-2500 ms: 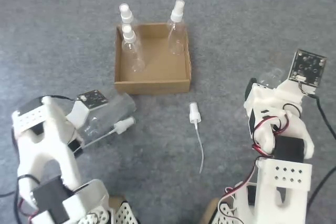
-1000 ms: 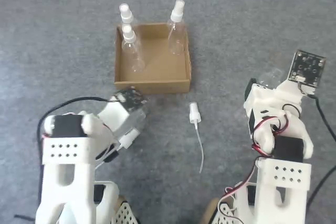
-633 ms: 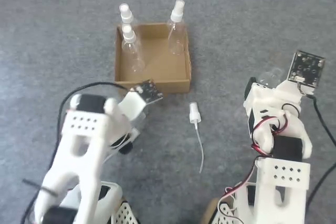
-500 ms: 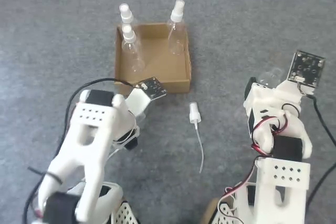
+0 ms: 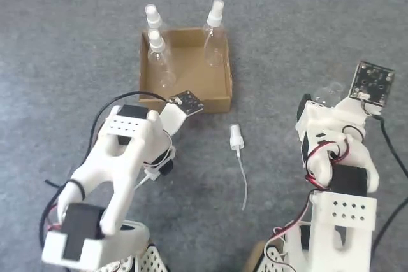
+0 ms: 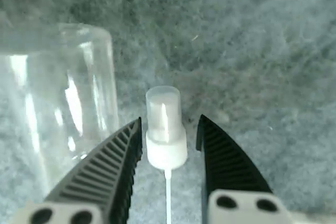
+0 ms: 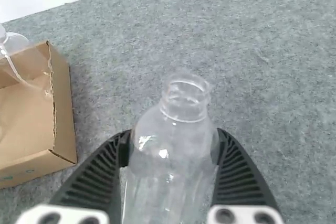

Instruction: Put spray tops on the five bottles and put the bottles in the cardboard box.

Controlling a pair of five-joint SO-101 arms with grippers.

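Note:
My left gripper (image 6: 169,121) is open, low over the carpet in front of the cardboard box (image 5: 185,101). Its fingers straddle a loose white spray top (image 6: 166,132) with narrow gaps on both sides. A clear bottle (image 6: 58,103) lies right beside that top. My right gripper (image 7: 173,136) is shut on a tilted clear bottle (image 7: 176,140) whose neck is bare, held at the right of the table (image 5: 328,93). A second loose spray top (image 5: 236,137) with a long tube lies between the arms.
Two capped bottles (image 5: 159,55) (image 5: 215,30) stand in the box. A third capped bottle (image 5: 152,14) stands at the back left corner; I cannot tell whether it is inside. The left arm (image 5: 121,157) covers the carpet in front of the box.
The left arm has swung from the left side toward the box front and come down over the lying bottle and the spray top beside it. The right arm has kept still with its bottle.

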